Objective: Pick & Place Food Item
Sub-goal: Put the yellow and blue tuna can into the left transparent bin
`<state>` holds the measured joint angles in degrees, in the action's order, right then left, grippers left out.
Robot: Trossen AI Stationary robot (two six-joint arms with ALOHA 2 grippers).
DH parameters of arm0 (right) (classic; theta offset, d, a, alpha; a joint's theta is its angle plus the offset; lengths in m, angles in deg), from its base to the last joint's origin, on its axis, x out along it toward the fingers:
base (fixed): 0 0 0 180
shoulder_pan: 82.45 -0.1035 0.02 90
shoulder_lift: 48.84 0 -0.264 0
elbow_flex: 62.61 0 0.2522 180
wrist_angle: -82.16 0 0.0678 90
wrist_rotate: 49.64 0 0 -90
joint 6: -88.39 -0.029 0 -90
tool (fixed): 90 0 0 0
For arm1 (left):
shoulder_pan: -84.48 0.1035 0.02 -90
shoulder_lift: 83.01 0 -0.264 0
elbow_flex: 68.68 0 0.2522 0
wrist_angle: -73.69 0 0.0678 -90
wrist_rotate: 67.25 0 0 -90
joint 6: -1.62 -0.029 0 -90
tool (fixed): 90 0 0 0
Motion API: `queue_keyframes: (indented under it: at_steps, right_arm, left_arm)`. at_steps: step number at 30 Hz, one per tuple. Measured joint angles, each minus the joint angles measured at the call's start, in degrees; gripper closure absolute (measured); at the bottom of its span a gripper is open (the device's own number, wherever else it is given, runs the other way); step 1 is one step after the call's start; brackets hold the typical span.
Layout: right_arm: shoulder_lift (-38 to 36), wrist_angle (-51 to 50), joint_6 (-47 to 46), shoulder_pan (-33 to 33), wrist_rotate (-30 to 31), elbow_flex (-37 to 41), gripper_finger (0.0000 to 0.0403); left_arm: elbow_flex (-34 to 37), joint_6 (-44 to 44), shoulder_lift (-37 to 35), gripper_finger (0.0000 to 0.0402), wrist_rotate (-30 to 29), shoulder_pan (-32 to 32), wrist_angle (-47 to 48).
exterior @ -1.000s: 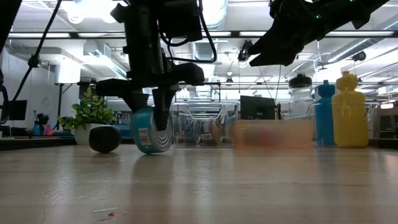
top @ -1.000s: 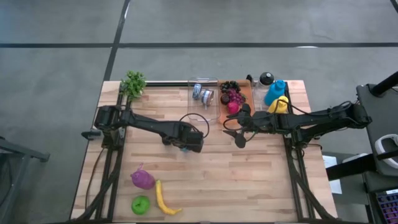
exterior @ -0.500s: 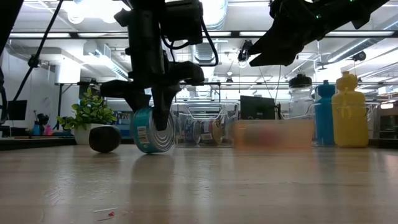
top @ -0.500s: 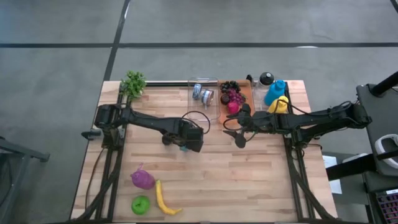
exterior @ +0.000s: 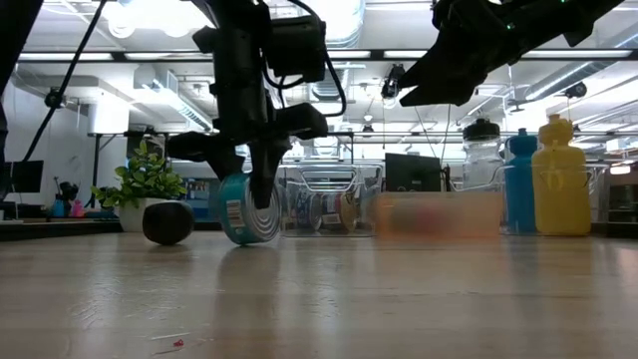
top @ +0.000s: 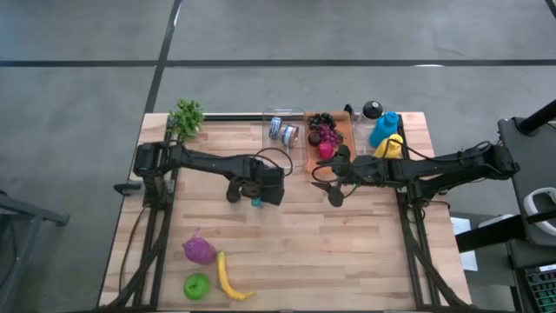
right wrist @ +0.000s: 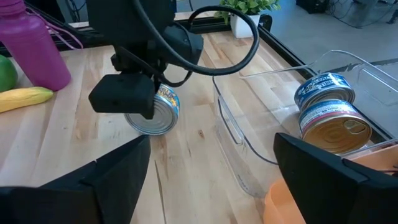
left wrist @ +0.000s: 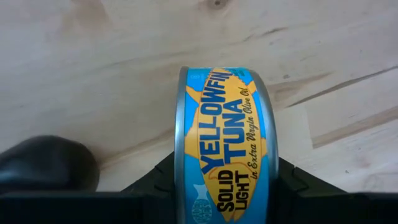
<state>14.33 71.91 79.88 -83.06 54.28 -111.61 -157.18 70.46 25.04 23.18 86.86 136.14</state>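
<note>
Carry step, we reckon: left hand (exterior: 249,189) pinches tuna can (exterior: 246,207) on edge, just off bench (top: 347,235). Next: clear bin (top: 287,139). Right hand (top: 328,184) spread, waiting.

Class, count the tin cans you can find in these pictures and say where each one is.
3. One tuna can stands on edge in the left gripper near the table's middle. Two more cans lie in the clear bin at the back edge. Others may be hidden.

Non-task clutter: potted plant (top: 186,116) at worktop back-left corner; blue bottle (top: 384,127) and yellow bottle (top: 389,145) back right; purple bottle (top: 199,251), banana (top: 228,278), green apple (top: 196,285) front left.
</note>
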Motion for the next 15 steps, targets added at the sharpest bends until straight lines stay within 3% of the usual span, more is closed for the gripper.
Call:
queue_keyframes:
  at_steps: [6,15]
  right_arm:
    - [0.00,0.00,0.00,0.00,0.01,0.00,0.0053]
    - [0.00,0.02,0.00,-0.01,0.00,-0.02,0.0065]
  left_arm:
    - [-1.38,-3.92,-1.41,0.0267,-0.38,-0.02,2.33]
    - [-4.12,-9.18,-10.06,0.0267,-2.36,-0.13,7.55]
